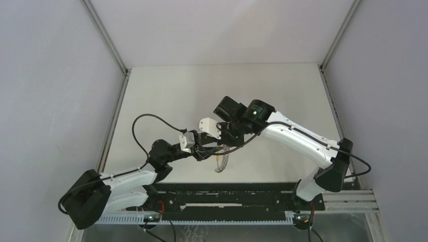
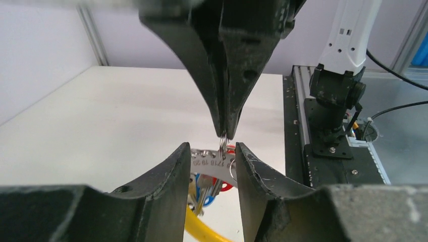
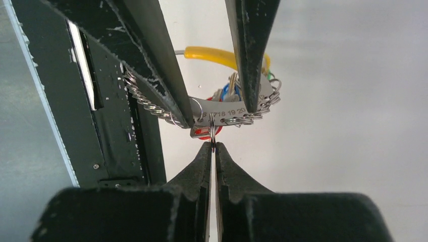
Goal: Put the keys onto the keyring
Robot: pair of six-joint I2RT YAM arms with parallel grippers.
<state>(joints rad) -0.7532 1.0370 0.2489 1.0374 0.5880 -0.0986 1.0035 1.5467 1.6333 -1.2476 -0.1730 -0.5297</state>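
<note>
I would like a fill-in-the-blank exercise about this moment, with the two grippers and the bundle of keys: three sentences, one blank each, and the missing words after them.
1. The right gripper is ___ on the small metal ring at the plate's edge.
2. The metal plate between the fingers of the left gripper bears engraved ___.
3. The plastic-coated loop that hangs with the keys is ___ in colour.
Missing words: shut; numbers; yellow.
</note>
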